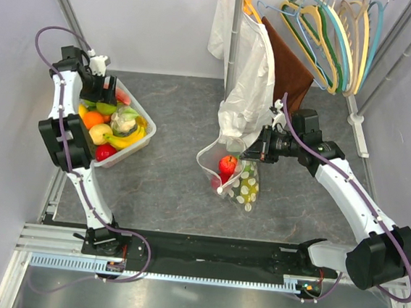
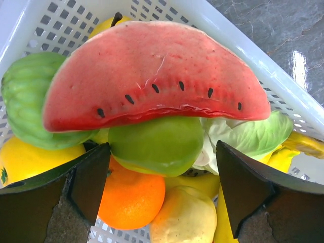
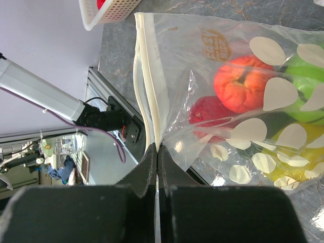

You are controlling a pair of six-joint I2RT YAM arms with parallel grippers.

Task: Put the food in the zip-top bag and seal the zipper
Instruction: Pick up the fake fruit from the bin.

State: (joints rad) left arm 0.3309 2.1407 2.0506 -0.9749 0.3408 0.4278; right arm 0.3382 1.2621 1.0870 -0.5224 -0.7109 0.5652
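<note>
The clear dotted zip-top bag [image 1: 234, 177] hangs near the table's middle with its mouth open toward the left. It holds a red apple [image 1: 228, 163] and green and yellow pieces. My right gripper [image 1: 254, 153] is shut on the bag's white zipper track [image 3: 147, 76] at the mouth edge [image 3: 157, 148]. In the right wrist view I see the orange-red apple [image 3: 240, 83], a red fruit [image 3: 211, 114] and a green piece [image 3: 304, 91] through the plastic. My left gripper [image 2: 162, 152] is open above the food in the basket, just beside a red watermelon slice [image 2: 152, 71], with a green apple [image 2: 157, 144] and an orange [image 2: 131, 197] between its fingers.
The white lattice basket [image 1: 142, 111] stands at the left, full of fruit and vegetables, with a banana [image 1: 127, 140] at its near side. A white shirt [image 1: 242, 77], a brown garment [image 1: 294, 68] and several hangers [image 1: 333, 35] hang at the back right.
</note>
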